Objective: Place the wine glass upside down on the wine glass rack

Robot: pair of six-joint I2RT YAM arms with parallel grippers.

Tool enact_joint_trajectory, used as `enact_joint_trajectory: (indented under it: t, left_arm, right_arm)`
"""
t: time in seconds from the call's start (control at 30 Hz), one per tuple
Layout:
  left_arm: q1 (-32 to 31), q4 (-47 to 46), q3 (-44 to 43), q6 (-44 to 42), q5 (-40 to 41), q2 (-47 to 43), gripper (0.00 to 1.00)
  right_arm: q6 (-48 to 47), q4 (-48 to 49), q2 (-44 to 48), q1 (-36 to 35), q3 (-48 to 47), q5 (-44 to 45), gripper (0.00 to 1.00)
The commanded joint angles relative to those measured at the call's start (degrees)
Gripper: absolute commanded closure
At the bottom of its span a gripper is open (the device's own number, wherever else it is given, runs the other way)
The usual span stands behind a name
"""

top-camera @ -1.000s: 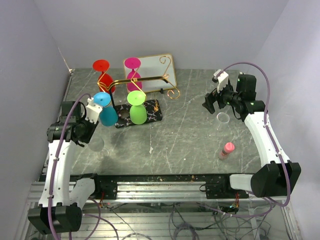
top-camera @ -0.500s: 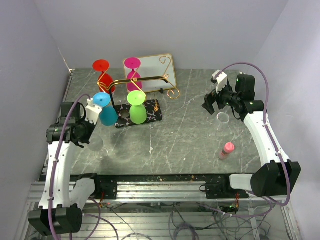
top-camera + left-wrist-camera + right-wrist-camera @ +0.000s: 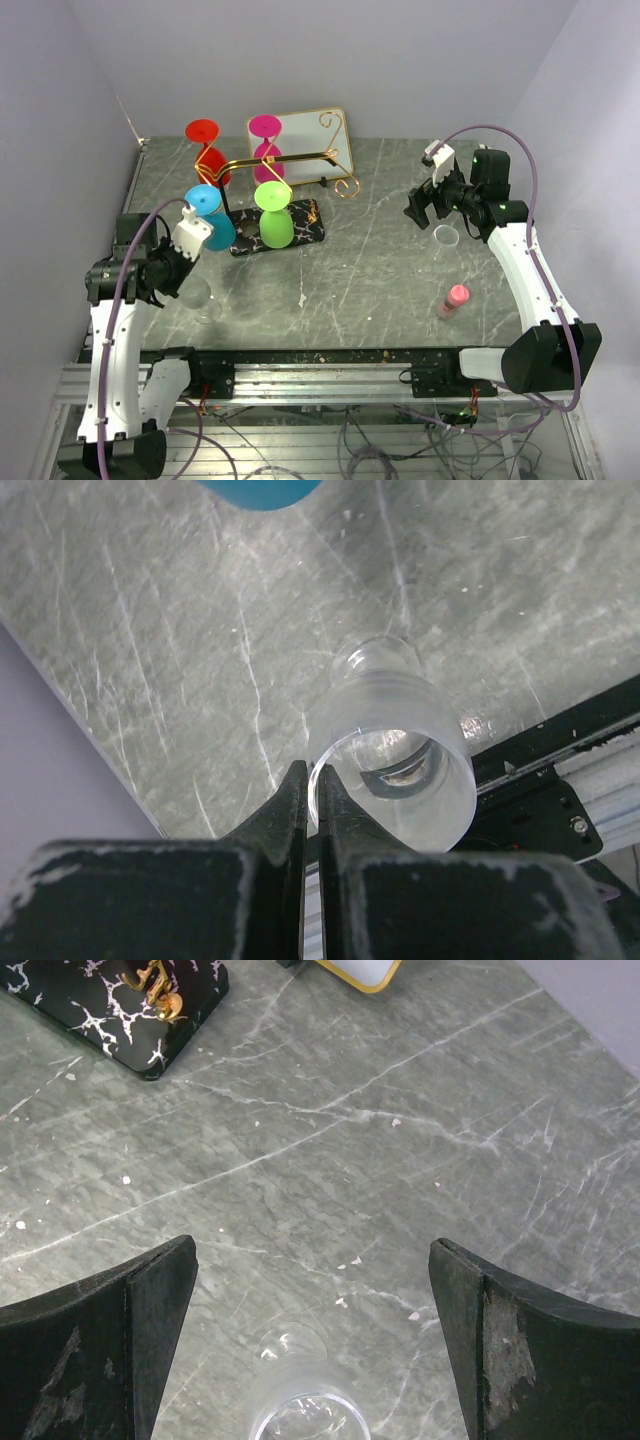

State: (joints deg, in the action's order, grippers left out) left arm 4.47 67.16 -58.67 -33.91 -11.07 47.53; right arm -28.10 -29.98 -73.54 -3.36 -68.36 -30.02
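The task is at its early stage. The left fingers (image 3: 305, 798) are together, clamped on the rim of a clear wine glass (image 3: 395, 750), one finger inside the bowl and one outside. The glass reaches away from the fingertips, with its mouth towards the wrist and its stem and foot beyond. The pictures do not show whether the foot rests on the worktop (image 3: 380, 270) or has left it. The grasp looks made; carrying, turning over and hanging are all yet to do.

The wine glass rack (image 3: 285, 157) stands ahead of those fingers, further back on the worktop. Four coloured glasses hang on it foot-up: a red one (image 3: 205, 150), a pink one (image 3: 265, 135), a green one (image 3: 274, 220) and a blue one (image 3: 212, 220). The blue one is the nearest, just beyond the held glass. The bar between the pink and green glasses and the scroll end looks free, so that is the likely slot.

The held glass has nothing in it. The right fingers (image 3: 422, 207) stand wide apart and grip nothing. A second clear glass (image 3: 300, 1405) stands below the gap between them, also with nothing in it.
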Motion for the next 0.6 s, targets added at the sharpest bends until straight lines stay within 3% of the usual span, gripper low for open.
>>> enact_joint_trajectory:
  t: [0.0, 0.23, 0.57]
  left_arm:
    - [0.68, 2.53, -2.80, -6.20, -8.84, -0.39, 0.93]
    - [0.68, 6.17, -4.41, -11.74, -12.69, 4.16, 0.93]
    - [0.54, 7.10, -9.65, -15.47, -23.18, 3.23, 0.93]
  right_arm:
    - [-0.46, 0.01, -0.11, -0.20, -1.11, 0.05, 0.00]
    - [-0.38, -0.08, -0.53, -0.20, -1.18, 0.05, 0.00]
    - [0.01, -0.26, -1.17, -0.23, -1.49, -0.50, 0.00]
